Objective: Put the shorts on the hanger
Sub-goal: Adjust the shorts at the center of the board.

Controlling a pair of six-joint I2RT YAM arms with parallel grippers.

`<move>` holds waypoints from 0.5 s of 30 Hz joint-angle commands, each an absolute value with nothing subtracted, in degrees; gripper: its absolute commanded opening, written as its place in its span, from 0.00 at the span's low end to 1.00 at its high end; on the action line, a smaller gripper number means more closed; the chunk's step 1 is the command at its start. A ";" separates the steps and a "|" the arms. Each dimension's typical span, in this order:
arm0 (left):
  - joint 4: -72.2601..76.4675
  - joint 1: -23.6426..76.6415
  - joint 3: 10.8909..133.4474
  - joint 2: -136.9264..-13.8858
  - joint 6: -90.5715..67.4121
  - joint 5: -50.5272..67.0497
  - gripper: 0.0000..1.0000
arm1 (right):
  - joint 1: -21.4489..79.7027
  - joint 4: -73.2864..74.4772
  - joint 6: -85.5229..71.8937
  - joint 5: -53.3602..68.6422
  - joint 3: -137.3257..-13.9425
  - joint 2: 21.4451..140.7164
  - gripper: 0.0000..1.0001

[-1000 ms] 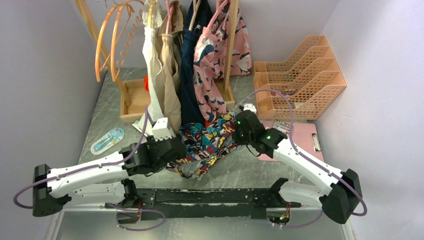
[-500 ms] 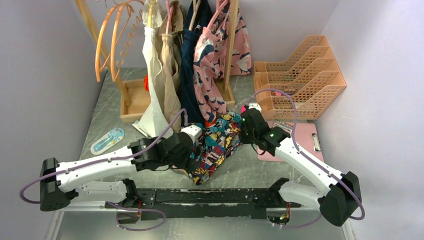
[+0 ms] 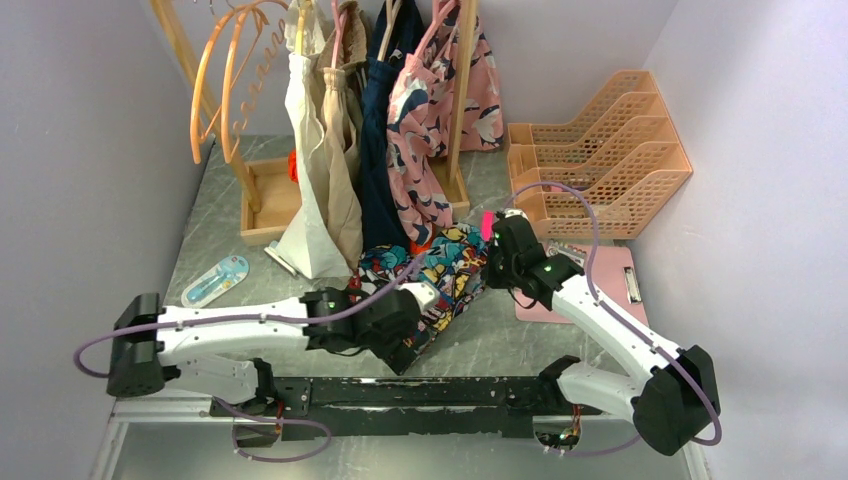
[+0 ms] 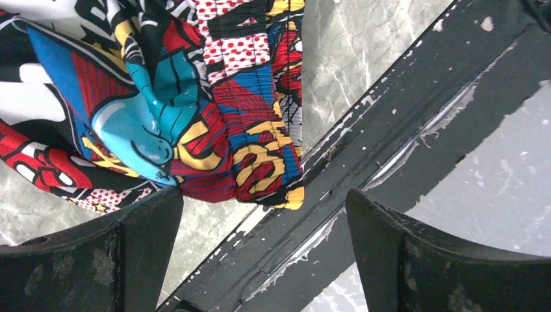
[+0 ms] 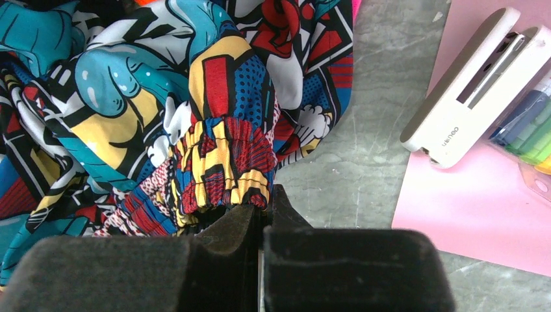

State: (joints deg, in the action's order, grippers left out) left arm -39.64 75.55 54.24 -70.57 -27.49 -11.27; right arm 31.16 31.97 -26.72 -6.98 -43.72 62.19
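Right tool (image 5: 263,211) clamps the shorts (image 5: 130,97) beside a white stapler (image 5: 468,91); left tool (image 4: 263,214) gapes wide, empty.

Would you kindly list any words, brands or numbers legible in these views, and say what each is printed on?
"deli": small grey mark, seen upside down, on the white stapler.
Yellow comic lettering on the shorts: creased and cut off, unreadable.
Print on the blue packet: too small to read.
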 commanded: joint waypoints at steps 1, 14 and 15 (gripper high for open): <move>-41.16 78.89 57.85 -74.72 -26.75 -18.73 0.99 | 30.41 30.34 -26.07 -5.47 -43.51 62.06 0.00; -45.80 80.68 58.34 -85.26 -30.13 -33.57 0.99 | 30.19 32.06 -27.11 -2.02 -44.00 59.44 0.00; -45.48 80.65 57.76 -85.60 -30.23 -33.88 0.98 | 30.23 32.39 -27.15 -1.75 -44.23 59.23 0.00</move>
